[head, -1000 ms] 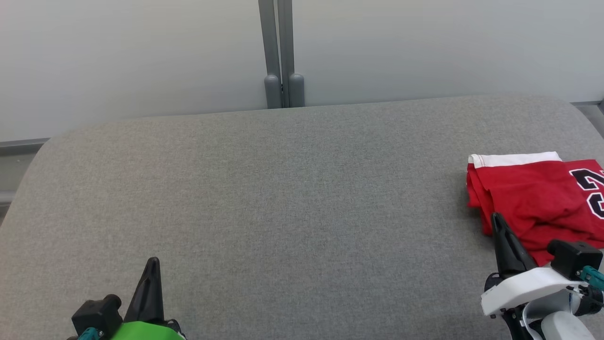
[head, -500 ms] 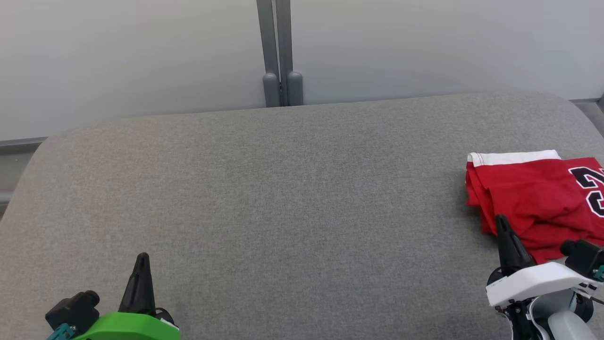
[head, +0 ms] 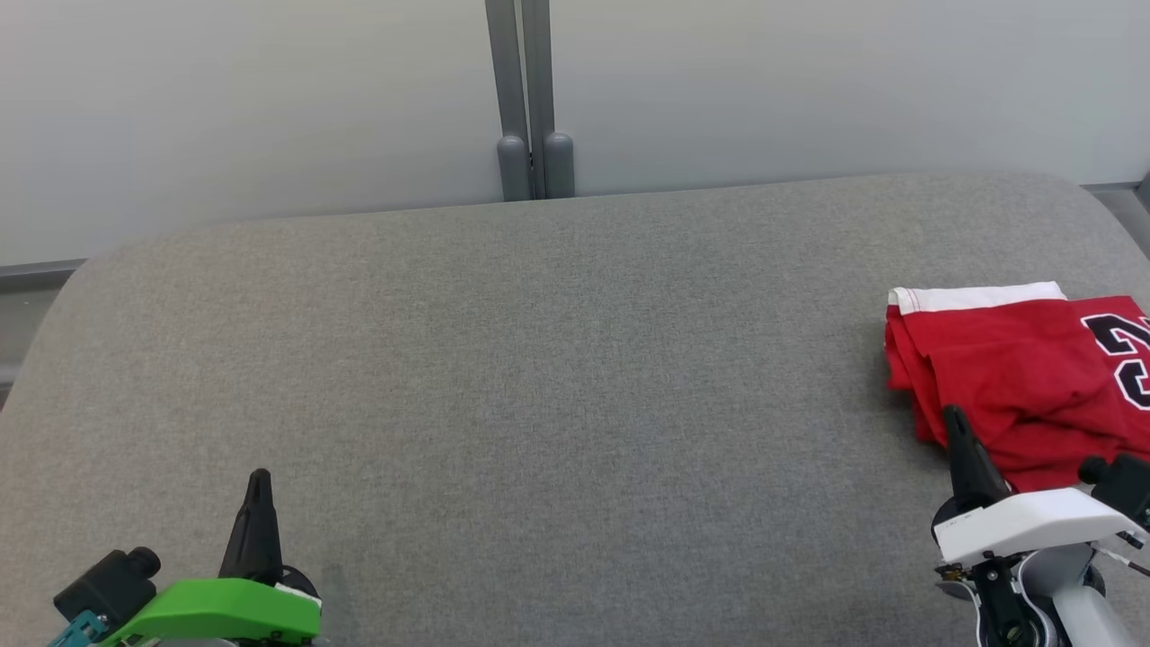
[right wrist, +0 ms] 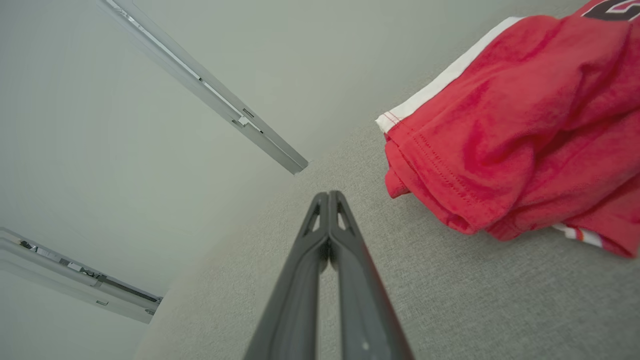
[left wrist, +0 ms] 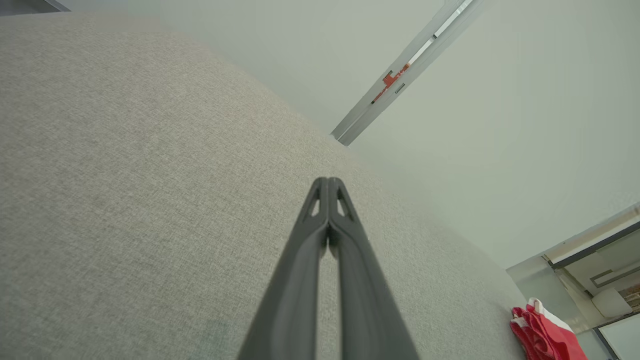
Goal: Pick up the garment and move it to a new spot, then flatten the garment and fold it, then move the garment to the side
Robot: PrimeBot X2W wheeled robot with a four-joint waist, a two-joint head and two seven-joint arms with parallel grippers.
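Note:
The garment (head: pixel 1015 377) is a red jersey with a white trim band and black numerals, lying folded at the right edge of the grey padded surface (head: pixel 539 359). It fills the upper right of the right wrist view (right wrist: pixel 520 130) and shows small at the lower right of the left wrist view (left wrist: pixel 542 332). My right gripper (head: pixel 954 418) is shut and empty, its tip at the garment's near left edge, apart from the cloth in the right wrist view (right wrist: pixel 328 196). Far to the left, near the front edge, stands my left gripper (head: pixel 259 478), shut and empty (left wrist: pixel 328 182).
A pale wall with a grey vertical post (head: pixel 528 99) stands behind the padded surface. The surface's rounded edges fall away at the far left and far right. Its broad grey middle lies between my two grippers.
Both grippers have turned, the left one also sliding left. The garment lies as before; the head view has shifted slightly.

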